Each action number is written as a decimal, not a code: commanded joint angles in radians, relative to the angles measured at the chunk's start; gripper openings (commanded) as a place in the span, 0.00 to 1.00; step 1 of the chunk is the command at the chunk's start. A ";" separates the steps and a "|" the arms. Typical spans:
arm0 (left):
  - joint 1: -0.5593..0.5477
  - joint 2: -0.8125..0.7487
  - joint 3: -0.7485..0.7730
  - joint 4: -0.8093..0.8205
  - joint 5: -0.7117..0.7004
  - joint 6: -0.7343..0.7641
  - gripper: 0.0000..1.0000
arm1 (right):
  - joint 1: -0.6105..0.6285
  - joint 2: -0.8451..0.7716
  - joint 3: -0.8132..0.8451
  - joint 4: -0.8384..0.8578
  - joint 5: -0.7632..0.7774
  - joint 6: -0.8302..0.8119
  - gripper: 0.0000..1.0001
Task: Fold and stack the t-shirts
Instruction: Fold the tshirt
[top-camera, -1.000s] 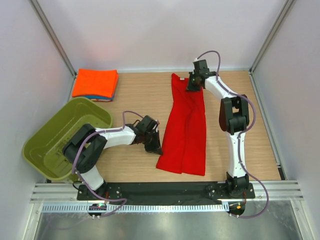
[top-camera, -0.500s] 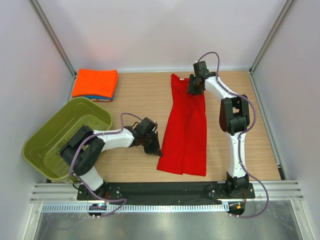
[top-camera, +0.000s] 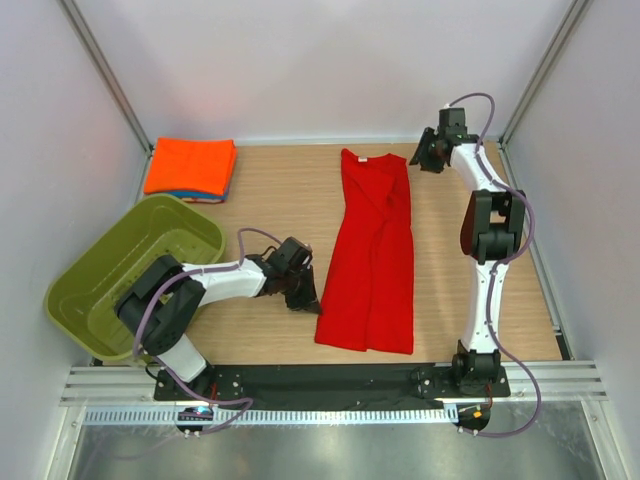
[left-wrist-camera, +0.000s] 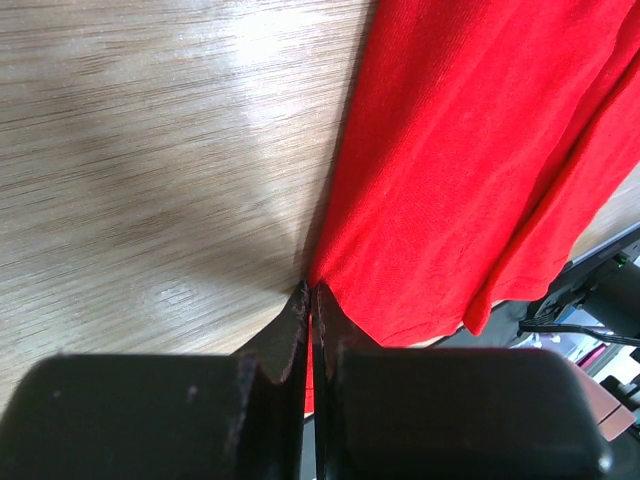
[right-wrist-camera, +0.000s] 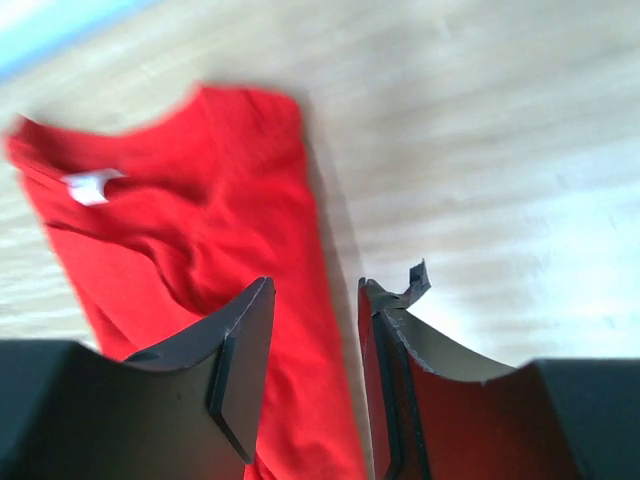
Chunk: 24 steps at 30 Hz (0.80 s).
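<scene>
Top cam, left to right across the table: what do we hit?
olive-green basket → left gripper → red t-shirt → right gripper. Folded orange stack skipped: it overlaps the basket sideways.

You are viewing: t-shirts, three – red t-shirt, orange t-shirt, blue t-shirt; basket, one; arms, two – left arm, right arm.

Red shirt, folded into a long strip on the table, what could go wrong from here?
The left gripper is shut right at the left edge of the red shirt; it may hold little cloth, so a lift could slip free. The right gripper is open and off the collar end, so a one-sided pull could skew the strip.
</scene>
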 joint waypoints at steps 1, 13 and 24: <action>-0.008 0.035 -0.002 -0.055 -0.041 0.006 0.00 | -0.001 0.037 0.051 0.109 -0.116 0.028 0.47; -0.008 0.064 -0.010 -0.062 -0.050 0.009 0.00 | -0.043 0.186 0.127 0.204 -0.184 0.091 0.40; -0.019 0.049 -0.034 -0.063 -0.093 -0.045 0.00 | -0.046 0.285 0.293 0.216 -0.100 0.039 0.01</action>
